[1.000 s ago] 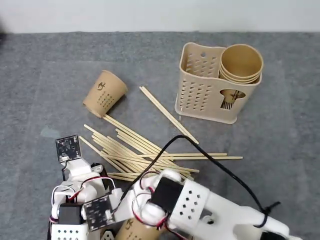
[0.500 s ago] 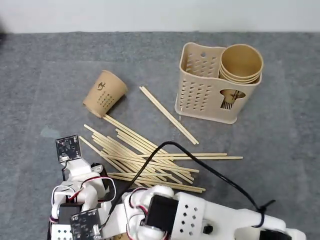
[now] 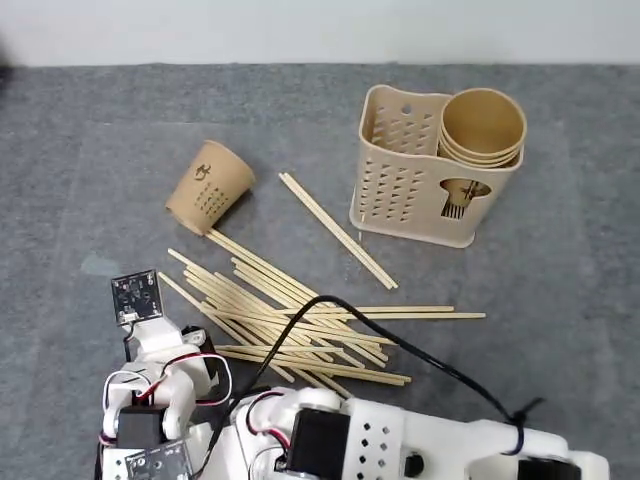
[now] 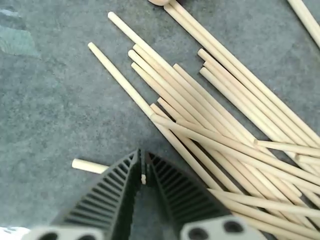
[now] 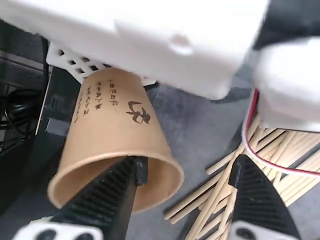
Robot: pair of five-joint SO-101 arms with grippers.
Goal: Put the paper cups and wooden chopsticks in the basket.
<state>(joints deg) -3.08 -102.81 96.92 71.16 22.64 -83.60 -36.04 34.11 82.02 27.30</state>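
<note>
Grey mat (image 3: 80,150) under everything. One paper cup (image 5: 110,135) lies tipped close beside the arms, and your right gripper (image 5: 190,172) is spread wide, one jaw against its rim, the other well clear. Loose chopsticks (image 3: 290,310) fan out next to it. Your left gripper (image 4: 143,165) hangs over that pile, jaws pressed together. Farther off, a second cup (image 3: 210,187) lies on its side, and the basket (image 3: 400,180) holds stacked cups (image 3: 483,125).

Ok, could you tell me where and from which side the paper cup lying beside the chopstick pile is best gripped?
Probably at its wide rim. The paper cup lies on its side, wider end pointing away from the arms, narrow base by the chopsticks. So come down at that far end, one finger inside the mouth, one outside the wall.
</note>
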